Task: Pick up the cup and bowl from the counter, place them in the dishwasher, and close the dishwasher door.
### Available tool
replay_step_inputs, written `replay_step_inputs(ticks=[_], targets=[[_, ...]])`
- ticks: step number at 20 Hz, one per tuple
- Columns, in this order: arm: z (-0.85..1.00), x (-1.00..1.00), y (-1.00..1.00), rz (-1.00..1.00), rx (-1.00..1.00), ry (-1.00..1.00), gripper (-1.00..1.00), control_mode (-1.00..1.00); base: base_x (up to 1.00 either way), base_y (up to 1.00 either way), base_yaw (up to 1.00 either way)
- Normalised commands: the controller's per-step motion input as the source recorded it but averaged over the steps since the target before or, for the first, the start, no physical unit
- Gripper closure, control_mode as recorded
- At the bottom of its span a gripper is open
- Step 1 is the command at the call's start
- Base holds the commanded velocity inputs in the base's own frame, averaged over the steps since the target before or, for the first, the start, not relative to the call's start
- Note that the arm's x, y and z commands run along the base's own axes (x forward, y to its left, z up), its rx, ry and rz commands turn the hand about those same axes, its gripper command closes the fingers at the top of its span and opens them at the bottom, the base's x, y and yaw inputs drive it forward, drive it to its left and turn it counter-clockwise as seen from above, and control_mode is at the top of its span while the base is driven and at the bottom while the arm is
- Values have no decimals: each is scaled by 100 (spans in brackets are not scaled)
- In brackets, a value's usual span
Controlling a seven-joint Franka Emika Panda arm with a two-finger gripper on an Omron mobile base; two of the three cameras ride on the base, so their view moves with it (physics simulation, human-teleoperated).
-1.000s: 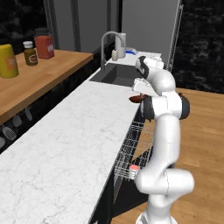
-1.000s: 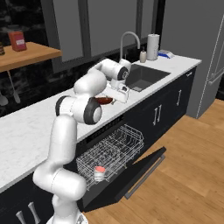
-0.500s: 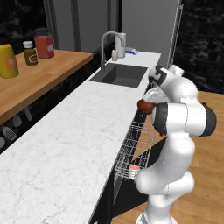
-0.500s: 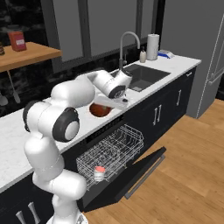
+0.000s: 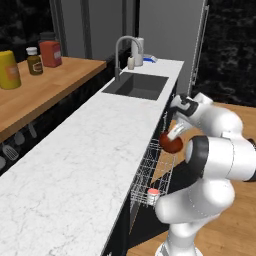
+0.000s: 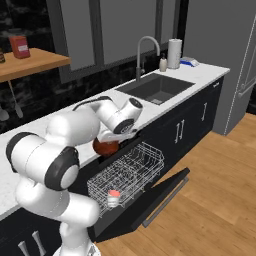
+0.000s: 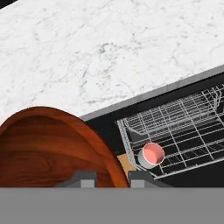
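My gripper [image 5: 172,139] [image 6: 111,143] is shut on the rim of the dark red-brown bowl [image 5: 170,143] [image 6: 106,146] [image 7: 48,148], holding it in the air just off the counter's front edge, above the pulled-out silver wire rack [image 6: 127,172] [image 5: 150,172] [image 7: 183,127]. The small pale cup with the pinkish-red top [image 5: 153,194] [image 6: 114,198] [image 7: 151,155] stands upright in the rack's front corner. The dishwasher door [image 6: 150,200] hangs open, folded down low with its silver bar handle [image 6: 166,199] toward the floor. The white marble counter [image 5: 80,155] [image 7: 100,48] runs beside the bowl.
An inset dark sink [image 5: 136,85] [image 6: 157,87] with a faucet [image 5: 125,47] lies further along the counter, a paper towel roll [image 6: 173,53] behind it. A brown wooden shelf [image 5: 35,87] carries jars. Wooden floor [image 6: 215,200] stretches right of the open door.
The arm has swung the bowl off the counter's edge and lower, out over the rack. The cup in the rack and the open door have stayed put.
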Motion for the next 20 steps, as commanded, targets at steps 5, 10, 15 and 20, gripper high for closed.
replay_step_inputs(ticks=[5,10,15,20], targets=[[-37,-3,-24,28,6,7,100,-100,0,0,0],[-53,-20,-35,14,8,0,100,-100,0,0,0],[-82,0,0,8,0,0,100,-100,0,0,0],[-63,21,-11,7,0,1,100,-100,0,0,0]])
